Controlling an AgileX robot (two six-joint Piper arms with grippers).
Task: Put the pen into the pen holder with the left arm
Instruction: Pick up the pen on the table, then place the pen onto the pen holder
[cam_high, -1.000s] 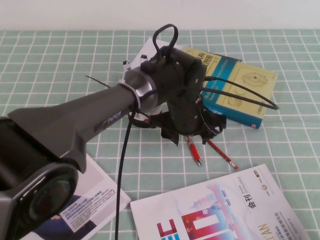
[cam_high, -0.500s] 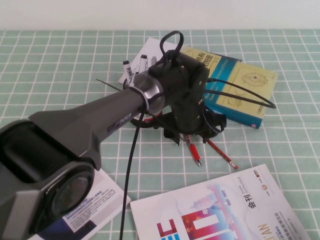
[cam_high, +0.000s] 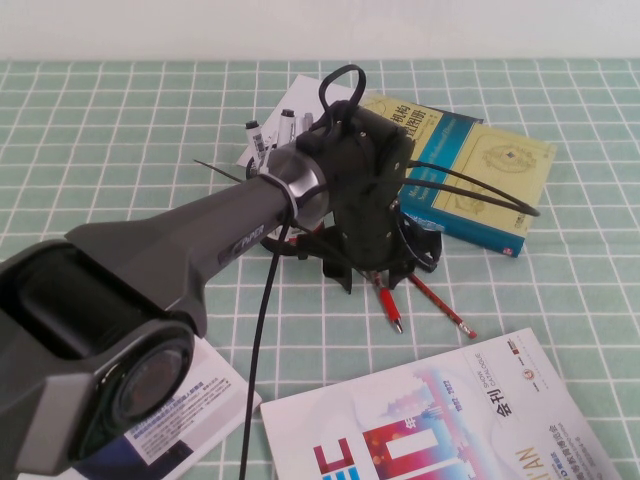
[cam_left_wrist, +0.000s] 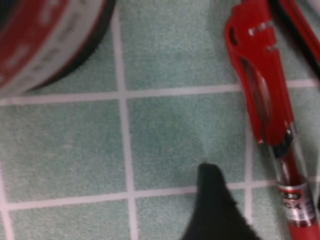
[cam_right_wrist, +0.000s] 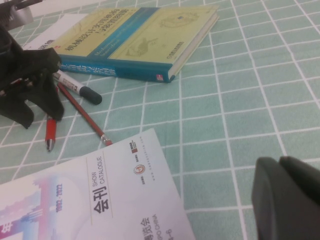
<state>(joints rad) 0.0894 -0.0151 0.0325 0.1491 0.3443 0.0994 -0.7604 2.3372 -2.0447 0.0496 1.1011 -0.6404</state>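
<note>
The red pen (cam_high: 388, 305) lies on the green checked cloth, its silvery tip pointing toward me. My left gripper (cam_high: 372, 278) is low over its upper end, open, with one finger on either side of the barrel. In the left wrist view the pen (cam_left_wrist: 262, 100) lies beside one black finger (cam_left_wrist: 212, 200), and the pen holder's red and white label band (cam_left_wrist: 45, 35) is close by. In the high view the left arm hides the holder. My right gripper (cam_right_wrist: 285, 200) is shut and empty above the cloth, away from the pen.
A thin red pencil (cam_high: 442, 305) lies just right of the pen. A blue and yellow book (cam_high: 470, 170) is behind, a catalogue (cam_high: 440, 420) in front, a magazine (cam_high: 190, 420) at front left. White markers (cam_high: 265, 135) stand in the pen holder, and one (cam_right_wrist: 77, 87) lies beside the book.
The left arm has swung slightly right, uncovering the white markers behind it. The left gripper has settled a little lower over the pen. The pen has not moved.
</note>
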